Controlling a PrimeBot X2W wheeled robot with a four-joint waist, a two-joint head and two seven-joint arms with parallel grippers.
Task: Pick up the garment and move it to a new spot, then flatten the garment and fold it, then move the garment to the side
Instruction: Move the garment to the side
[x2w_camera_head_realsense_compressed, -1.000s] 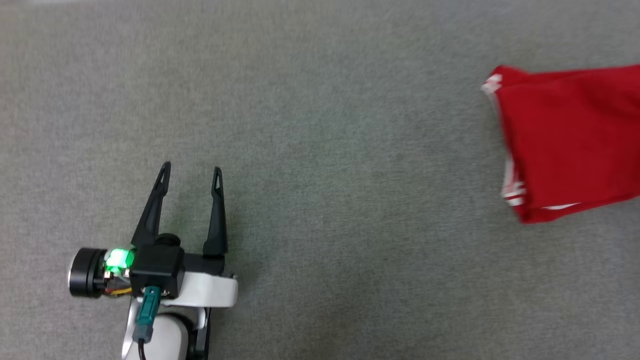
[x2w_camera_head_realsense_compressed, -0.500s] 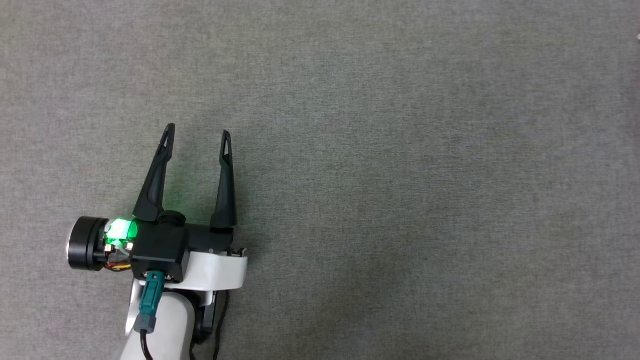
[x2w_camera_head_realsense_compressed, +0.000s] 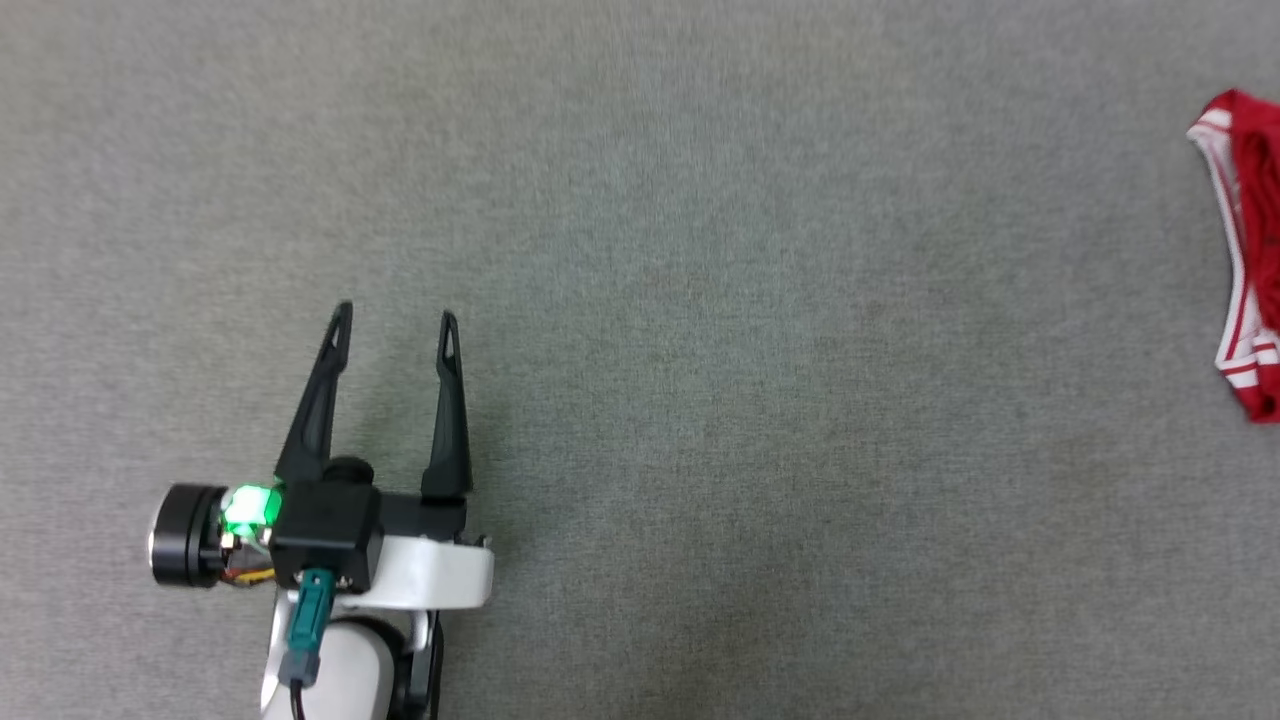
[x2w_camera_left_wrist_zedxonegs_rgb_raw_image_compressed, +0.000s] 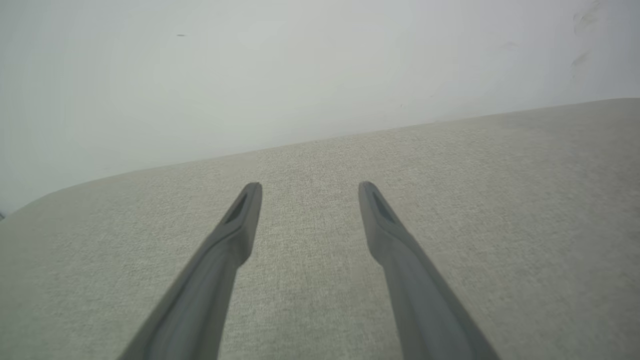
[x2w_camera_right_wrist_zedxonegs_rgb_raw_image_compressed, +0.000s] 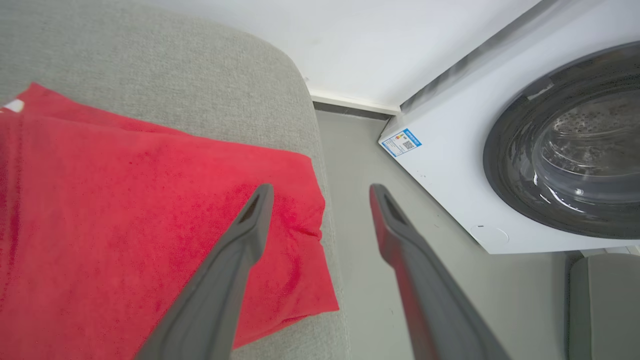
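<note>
The garment (x2w_camera_right_wrist_zedxonegs_rgb_raw_image_compressed: 125, 210) lies folded at the right edge of the grey upholstered surface (x2w_camera_head_realsense_compressed: 700, 300), so the task looks all but finished. The right pincer (x2w_camera_right_wrist_zedxonegs_rgb_raw_image_compressed: 320, 195) hovers released over the garment's corner. The left pincer (x2w_camera_head_realsense_compressed: 395, 325) is spread wide and empty.

Head cam: top-down on grey surface (x2w_camera_head_realsense_compressed: 700, 300); both wrist cams low, close over it.

Open grey upholstery (x2w_camera_head_realsense_compressed: 760, 330) stretches between the left gripper (x2w_camera_head_realsense_compressed: 395, 320) and the garment (x2w_camera_head_realsense_compressed: 1255, 250) at the right edge, with a washing machine (x2w_camera_right_wrist_zedxonegs_rgb_raw_image_compressed: 500, 125) close beyond.
</note>
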